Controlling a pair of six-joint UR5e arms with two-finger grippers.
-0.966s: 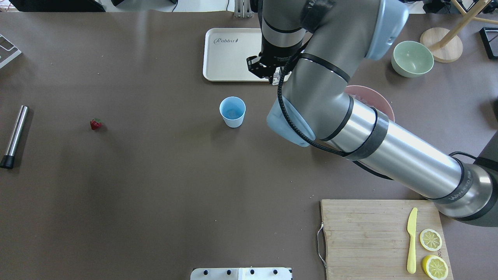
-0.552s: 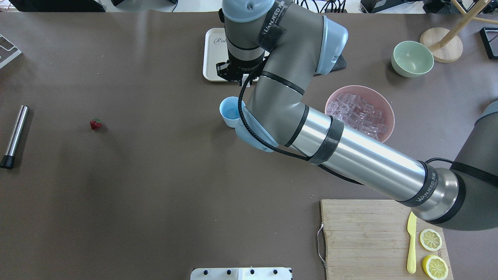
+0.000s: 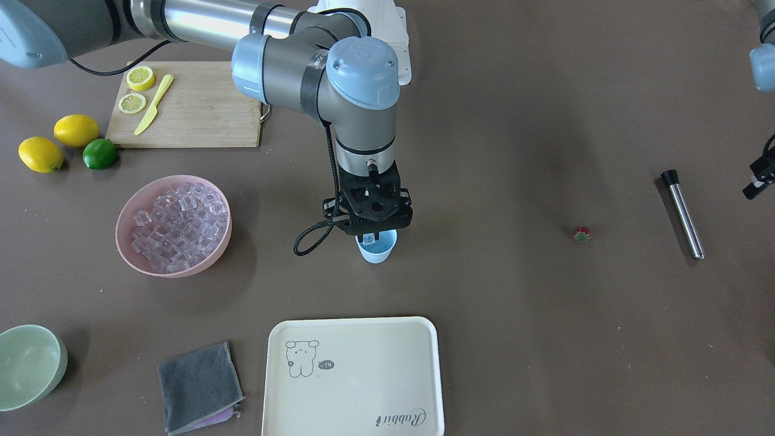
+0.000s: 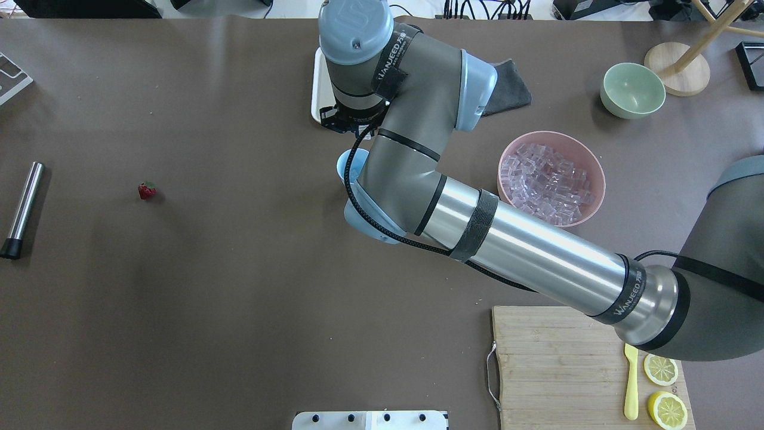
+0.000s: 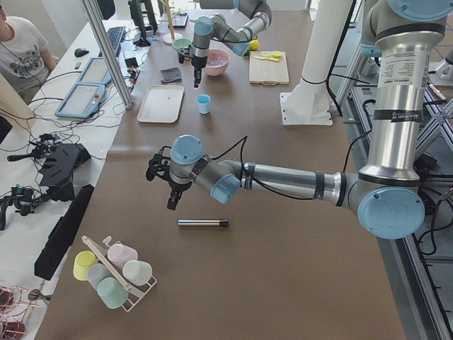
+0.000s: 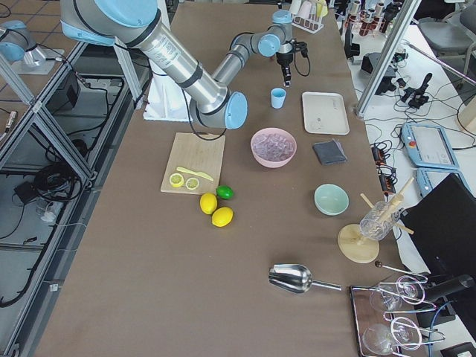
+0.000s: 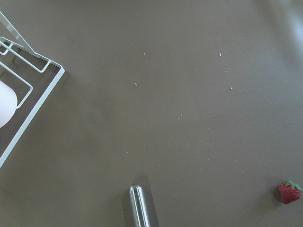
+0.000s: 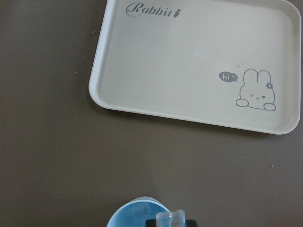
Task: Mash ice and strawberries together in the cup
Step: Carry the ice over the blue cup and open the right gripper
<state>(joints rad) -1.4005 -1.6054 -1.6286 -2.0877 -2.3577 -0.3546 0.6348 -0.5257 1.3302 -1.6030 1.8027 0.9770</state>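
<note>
The brown counter (image 3: 514, 315) carries a cream rabbit-print tray (image 3: 363, 363), grey cloth (image 3: 197, 384), pale green bowl (image 3: 30, 363), steel rod (image 3: 684, 217), and a wooden board (image 3: 206, 115) bearing lemon halves (image 3: 140, 77) and a yellow knife (image 3: 152, 106).

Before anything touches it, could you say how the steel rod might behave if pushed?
The steel rod lies on its side and looks round, so it would probably roll sideways. Its shiny surface may slip in a grip.

My desk (image 4: 239, 310) is a wide, matte brown top, evenly lit from above with a soft, pale sheen. Along its far side stands a white bench (image 5: 21, 234) strewn with cables (image 5: 25, 145), behind a slanting aluminium post (image 5: 107, 53). The floor (image 6: 44, 312) beside my base is tiled.
</note>
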